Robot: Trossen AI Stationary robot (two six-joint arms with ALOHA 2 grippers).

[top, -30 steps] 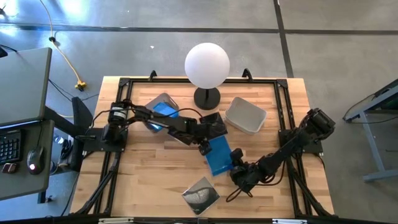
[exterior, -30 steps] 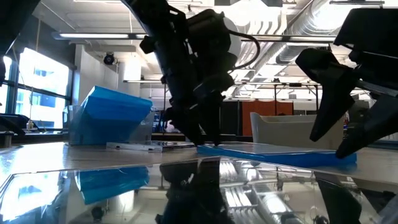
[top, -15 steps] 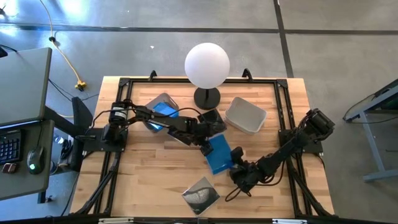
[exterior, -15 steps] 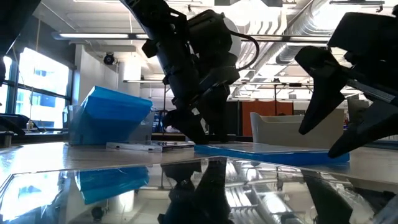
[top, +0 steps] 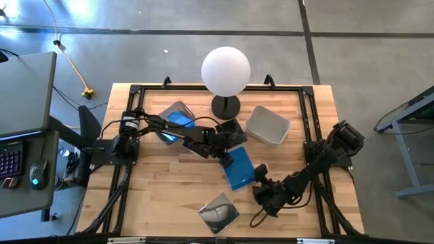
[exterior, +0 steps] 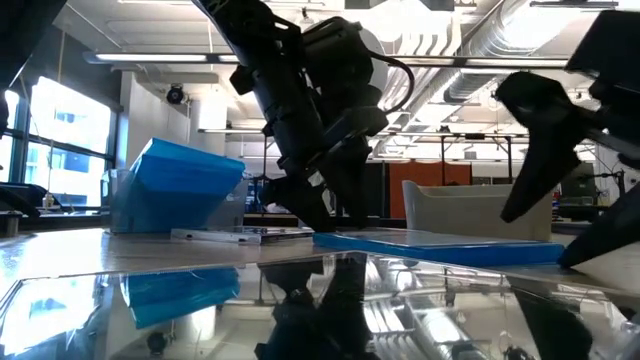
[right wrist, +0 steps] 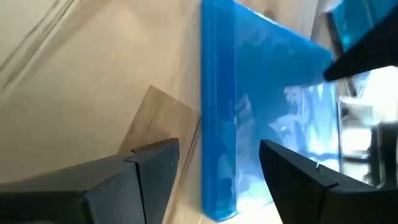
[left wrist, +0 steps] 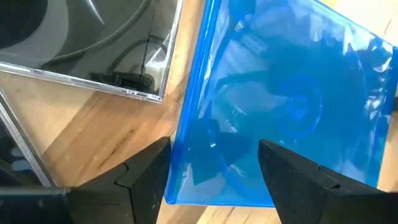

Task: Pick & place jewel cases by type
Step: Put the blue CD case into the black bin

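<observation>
A translucent blue jewel case (top: 238, 169) lies flat on the wooden table, right of centre. My left gripper (top: 226, 158) stands open over its far-left corner (left wrist: 186, 186), pointing steeply down, one finger beside the case's edge and one above its top. My right gripper (top: 260, 181) is open at the case's near-right edge (right wrist: 217, 155), which runs between its fingers. A dark jewel case (top: 232, 131) lies by the lamp's foot, and another (top: 218, 211) near the front edge. Blue jewel cases (top: 178, 120) lean in the left bin. My left gripper has its fingers (left wrist: 146, 180) astride the blue case's far-left corner from above; I cannot tell whether they touch it. My right gripper has its fingers (right wrist: 292, 180) astride the case's near-right edge, slanting down from the table's right; I cannot tell whether they touch it.
A grey bin (top: 268, 125) stands at the back right. A lamp with a white globe (top: 226, 71) stands at the back centre on a dark foot (top: 226, 106). Bare wood (top: 163, 190) lies at the front left. A black frame runs around the table's edge.
My left gripper has rolled a little about its own axis over the blue case's corner. My right gripper has opened wider at the case's near-right edge. The case lies flat, as before.
</observation>
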